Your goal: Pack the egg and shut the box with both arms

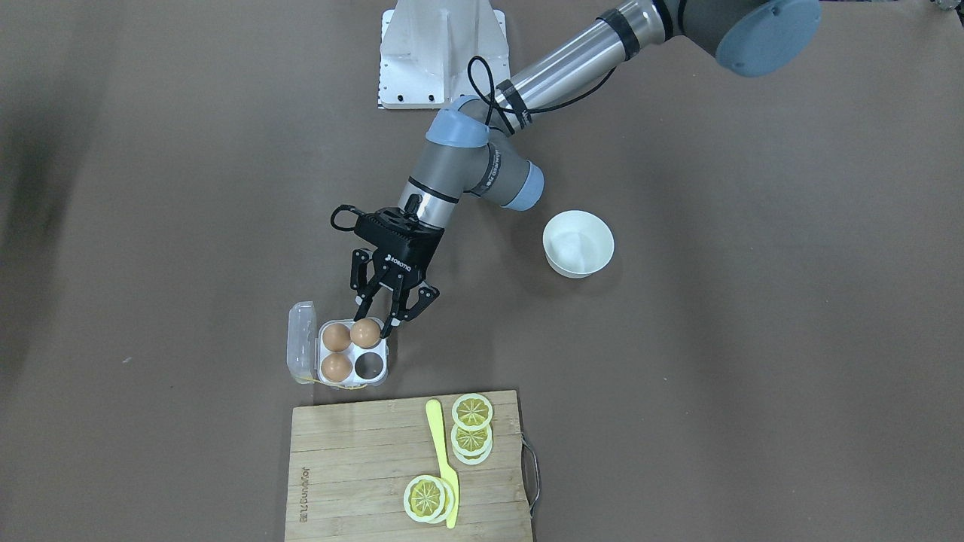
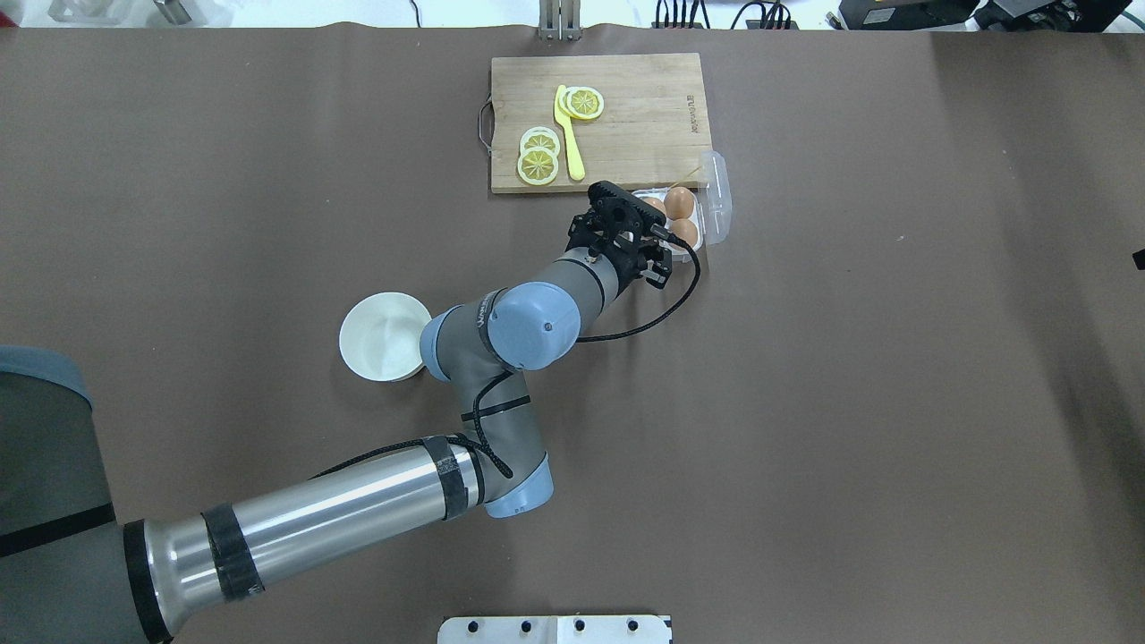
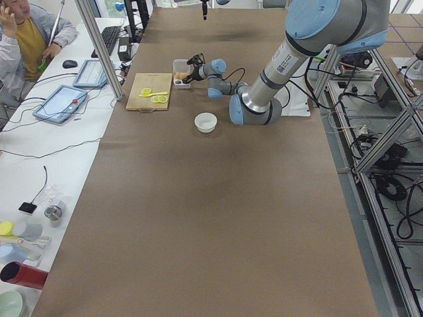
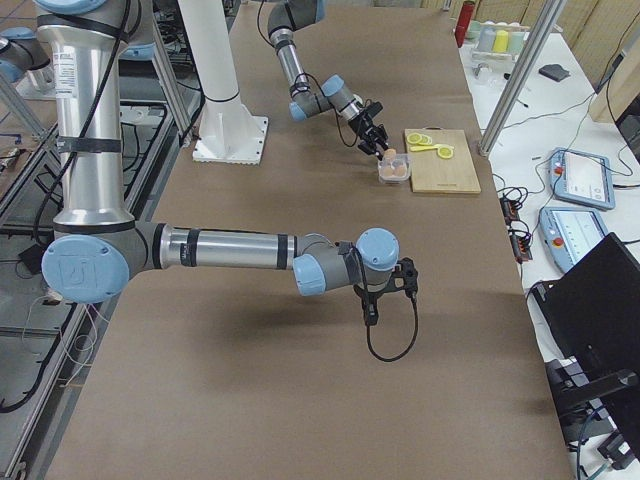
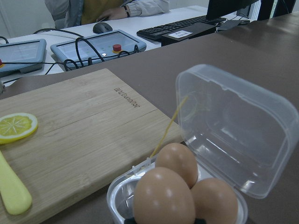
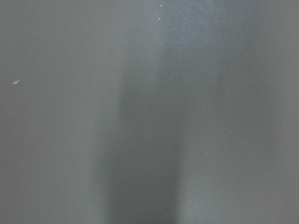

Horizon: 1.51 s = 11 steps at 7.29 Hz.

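Note:
The box [image 1: 380, 374] stands open on the table, with its clear lid [image 1: 300, 342] tilted back. Two light-brown eggs [image 1: 337, 337] [image 1: 336, 366] sit in its cups, and one cup [image 1: 369, 365] is empty. My left gripper [image 1: 375, 325] reaches down over the box with its fingers on either side of a third egg [image 1: 365, 332], held at the fourth cup. In the left wrist view this egg [image 5: 163, 198] is nearest, with the lid [image 5: 233, 126] behind it. My right gripper [image 4: 372, 305] hovers over bare table far from the box. I cannot tell whether it is open or shut.
A wooden cutting board [image 1: 354, 467] lies just beyond the box. It carries lemon slices [image 1: 472, 412] and a yellow knife [image 1: 444, 459]. A white bowl [image 1: 578, 242] stands beside my left forearm. The white pedestal [image 1: 443, 53] is at the robot's side of the table.

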### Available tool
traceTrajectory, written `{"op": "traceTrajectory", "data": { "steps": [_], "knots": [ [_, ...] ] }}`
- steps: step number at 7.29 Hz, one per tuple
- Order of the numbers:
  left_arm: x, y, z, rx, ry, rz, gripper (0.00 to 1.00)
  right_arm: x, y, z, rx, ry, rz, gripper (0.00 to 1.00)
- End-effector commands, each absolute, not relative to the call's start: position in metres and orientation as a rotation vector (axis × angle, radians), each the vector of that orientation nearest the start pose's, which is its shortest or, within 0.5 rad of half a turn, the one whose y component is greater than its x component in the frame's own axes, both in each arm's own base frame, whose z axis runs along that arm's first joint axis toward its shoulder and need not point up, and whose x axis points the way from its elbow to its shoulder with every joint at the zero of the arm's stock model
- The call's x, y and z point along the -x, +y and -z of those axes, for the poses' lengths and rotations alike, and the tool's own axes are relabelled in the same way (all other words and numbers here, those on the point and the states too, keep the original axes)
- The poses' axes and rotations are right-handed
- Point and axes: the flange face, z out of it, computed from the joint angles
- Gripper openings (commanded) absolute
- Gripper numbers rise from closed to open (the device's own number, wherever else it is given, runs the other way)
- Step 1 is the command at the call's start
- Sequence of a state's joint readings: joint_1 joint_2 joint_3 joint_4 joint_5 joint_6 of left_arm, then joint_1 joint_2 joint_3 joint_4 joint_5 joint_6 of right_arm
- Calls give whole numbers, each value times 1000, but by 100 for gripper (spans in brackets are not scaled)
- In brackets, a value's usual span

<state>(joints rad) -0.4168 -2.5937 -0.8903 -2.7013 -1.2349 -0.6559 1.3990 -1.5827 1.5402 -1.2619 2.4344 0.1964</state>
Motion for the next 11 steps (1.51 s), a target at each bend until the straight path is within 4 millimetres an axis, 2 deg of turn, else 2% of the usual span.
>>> {"op": "traceTrajectory", "data": {
  "steps": [1,2,3,4,6,7,8,9,10,11],
  "knots": [
    [-697,-489,-160,-1113,980,-158,28,28,-502,-640,-91,-890,92,100],
    [-697,-489,-157,-1129,969,-185,64,28,-502,-639,-90,-891,92,100],
    [-697,-490,-154,-1158,941,-226,73,28,-502,-640,-89,-891,91,100],
    [-696,-490,-152,-1161,945,-225,80,28,-502,-640,-88,-897,92,100],
    [-687,-489,-137,-1179,971,-212,81,28,-502,-640,-88,-895,92,100],
    [-664,-504,-129,-1199,982,-179,76,28,-502,-638,-93,-894,94,100],
    [-620,-539,-153,-1145,1031,-139,71,28,-503,-635,-100,-895,96,100],
    [-545,-572,-198,-1043,1118,-134,67,28,-506,-633,-107,-890,98,100],
    [-462,-611,-243,-874,1170,-159,67,27,-511,-628,-117,-887,100,100],
    [-378,-638,-293,-686,1173,-141,67,26,-516,-626,-125,-860,86,100]
  ]
}}
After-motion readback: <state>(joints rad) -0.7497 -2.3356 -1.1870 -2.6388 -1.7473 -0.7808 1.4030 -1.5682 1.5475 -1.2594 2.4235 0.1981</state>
